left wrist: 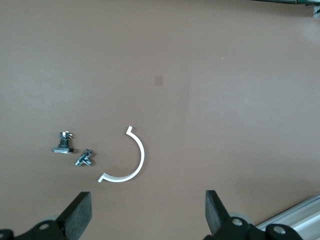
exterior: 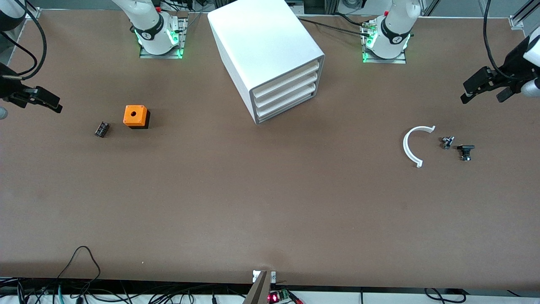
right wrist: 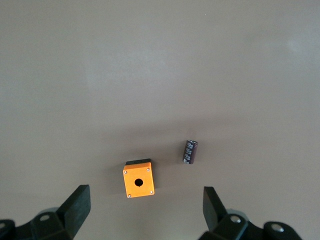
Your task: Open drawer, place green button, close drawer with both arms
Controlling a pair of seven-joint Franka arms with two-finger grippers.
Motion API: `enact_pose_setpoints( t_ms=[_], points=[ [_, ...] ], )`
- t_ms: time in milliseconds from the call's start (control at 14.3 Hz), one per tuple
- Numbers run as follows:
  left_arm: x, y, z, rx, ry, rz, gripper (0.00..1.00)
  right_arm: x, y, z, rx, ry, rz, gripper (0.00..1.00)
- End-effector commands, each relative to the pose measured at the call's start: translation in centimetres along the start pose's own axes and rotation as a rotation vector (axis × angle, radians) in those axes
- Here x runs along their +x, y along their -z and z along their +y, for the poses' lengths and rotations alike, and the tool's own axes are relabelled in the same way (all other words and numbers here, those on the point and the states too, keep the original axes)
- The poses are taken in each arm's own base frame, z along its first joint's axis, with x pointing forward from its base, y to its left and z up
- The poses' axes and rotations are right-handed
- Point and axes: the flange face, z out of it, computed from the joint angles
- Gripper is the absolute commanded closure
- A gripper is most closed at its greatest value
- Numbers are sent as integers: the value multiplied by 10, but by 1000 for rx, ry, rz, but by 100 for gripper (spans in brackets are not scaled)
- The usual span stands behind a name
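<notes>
The white cabinet (exterior: 261, 42) stands between the two arm bases. Its four drawers are shut, and the lowest drawer (exterior: 287, 107) sits flush. No green-capped button shows in any view. My left gripper (exterior: 484, 96) hangs open and empty over the left arm's end of the table, and its fingers (left wrist: 80, 212) stand wide apart. My right gripper (exterior: 25, 107) hangs open and empty over the right arm's end. In the right wrist view its fingers (right wrist: 77, 205) frame the orange cube and the small black cylinder.
An orange cube with a hole (exterior: 135, 115) (right wrist: 138, 180) and a small black cylinder (exterior: 101, 129) (right wrist: 190, 151) lie toward the right arm's end. A white arc (exterior: 411, 145) (left wrist: 132, 162) and two small black-and-metal parts (exterior: 447, 142) (exterior: 465, 151) lie toward the left arm's end.
</notes>
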Motion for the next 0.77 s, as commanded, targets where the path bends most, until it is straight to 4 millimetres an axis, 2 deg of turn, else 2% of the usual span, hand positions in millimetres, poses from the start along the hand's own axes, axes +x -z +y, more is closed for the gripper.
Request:
enact_pose_setpoints(
  t_ms=[0, 140, 350, 700],
  points=[
    [25, -2, 9, 36, -33, -36, 0, -15, 1, 1, 25, 9, 9, 0],
    [43, -10, 6, 36, -25, -57, 0, -17, 6, -5, 18, 26, -11, 0],
    [43, -10, 6, 35, -21, -63, 0, -12, 16, -3, 20, 20, 2, 0],
    [38, -15, 5, 36, -22, -109, 0, -12, 20, 0, 24, 15, 11, 0]
  ],
)
